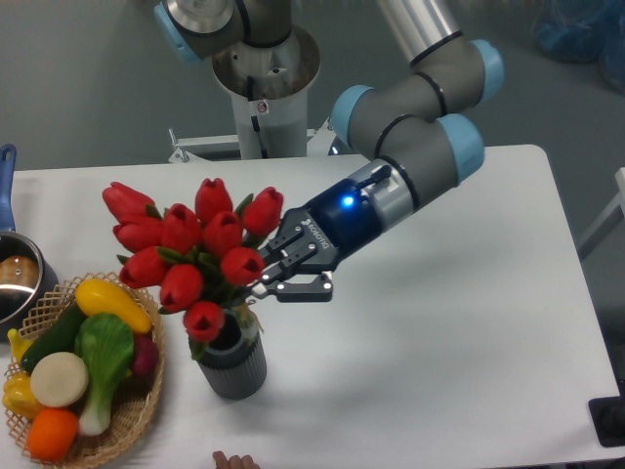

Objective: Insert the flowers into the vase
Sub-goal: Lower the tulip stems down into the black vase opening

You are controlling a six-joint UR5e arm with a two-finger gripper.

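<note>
One arm, UR5e, reaching in from upper right. Gripper (276, 274) clamped on the flowers (190, 256), holding them at the stem end just below the heads; fingers poke out either side of the bunch's right edge. Approx ten red tulip heads, glossy, closed, fanned out to the left of the gripper and a bit above it, green leaves btwn them. Bunch tilts up-left. Lowest head hangs right over the vase (234, 360) mouth, but can't tell if the stems go down into it or how deep, heads block the view. Vase is below and slightly left of the gripper, dark grey, ribbed, upright on the table (439, 371). Bunch is wider than the vase.

Blue light lit on the wrist behind the gripper. Arm base (262, 68) sits well behind and above, at the table's far edge.

Further left of the gripper, past the vase: wicker basket (137, 410) w/ toy veg and fruit, yellow, green, white, orange pieces. It's near the vase, not touching. Far left, partly cut off: steel pot (18, 278) w/ blue handle, just beside the basket's upper rim.

Below the vase at the frame's bottom edge, a fingertip (234, 460) of a person peeks in.
</note>
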